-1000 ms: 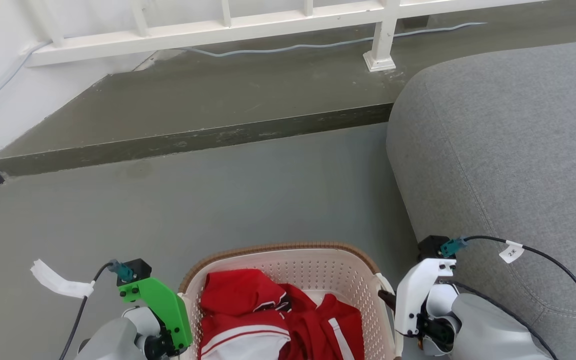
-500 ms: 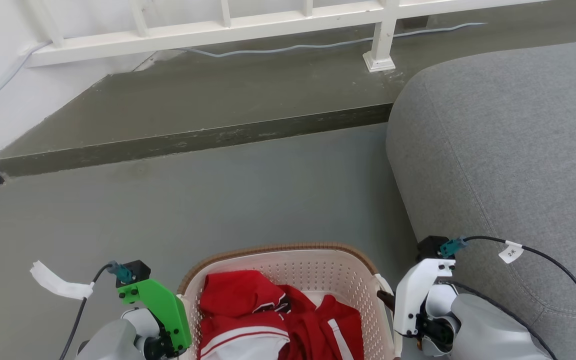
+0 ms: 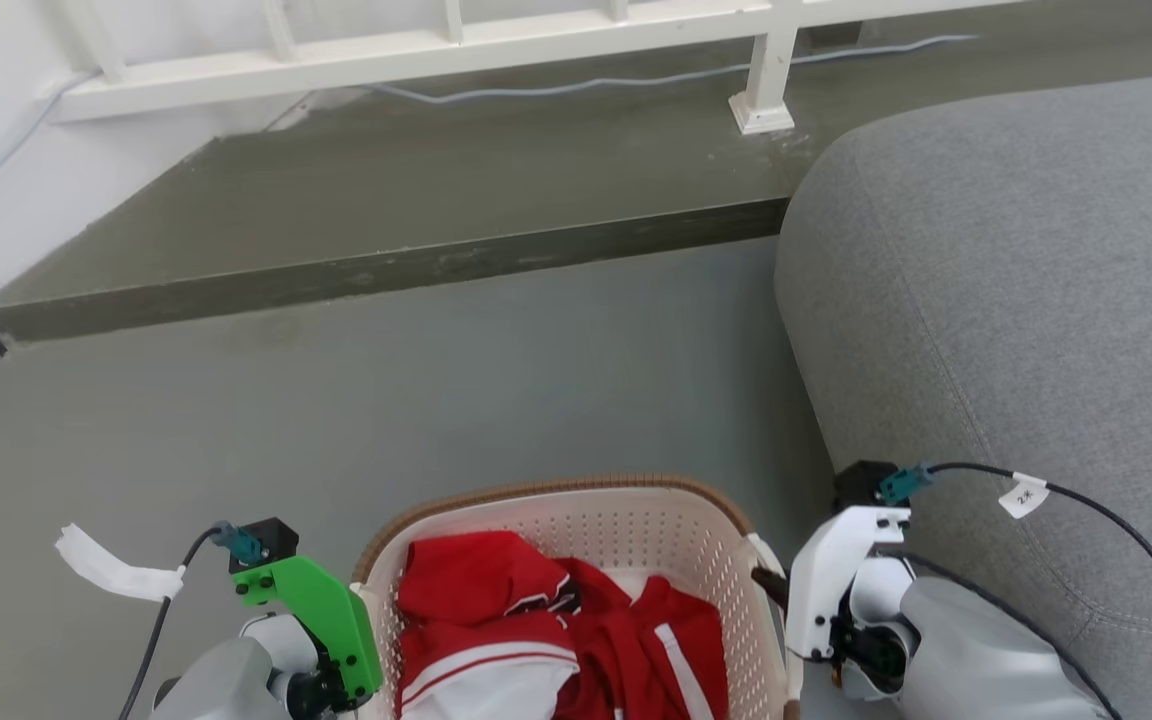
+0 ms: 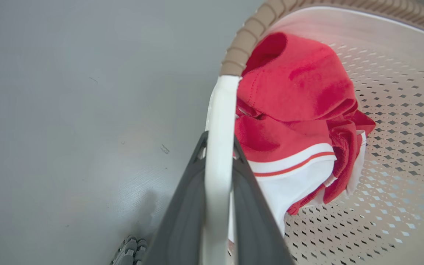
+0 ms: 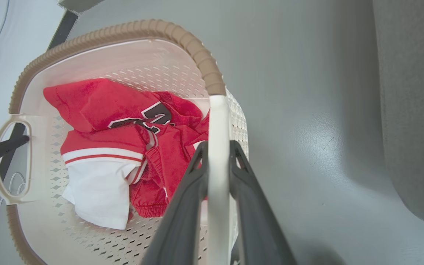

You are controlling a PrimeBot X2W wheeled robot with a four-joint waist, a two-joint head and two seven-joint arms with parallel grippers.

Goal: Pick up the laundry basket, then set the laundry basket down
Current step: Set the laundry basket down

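Since each wrist camera looks straight along its own fingers, I can read both grips plainly. My left gripper (image 4: 218,141) is clamped on the left handle (image 4: 221,106) of the basket (image 4: 248,33), with the white bar pinched between the two dark fingers. My right gripper (image 5: 217,145) is clenched the same way on the right handle (image 5: 218,121).

From the head camera the basket sits at the bottom middle of the picture, between my two wrists, its brown rim towards the far side. Red and white clothes (image 3: 496,600) lie bunched inside against the perforated wall. I cannot tell whether the basket rests on the floor (image 3: 436,380) or hangs just off it.

Grey floor stretches beyond the rim. A grey sofa (image 3: 1016,280) bulges in on my right, close beside the right wrist. Farther off a darker step (image 3: 386,270) runs across, and a white railing (image 3: 436,55) stands along its back edge with a pale cable (image 3: 586,85) trailing beneath it.
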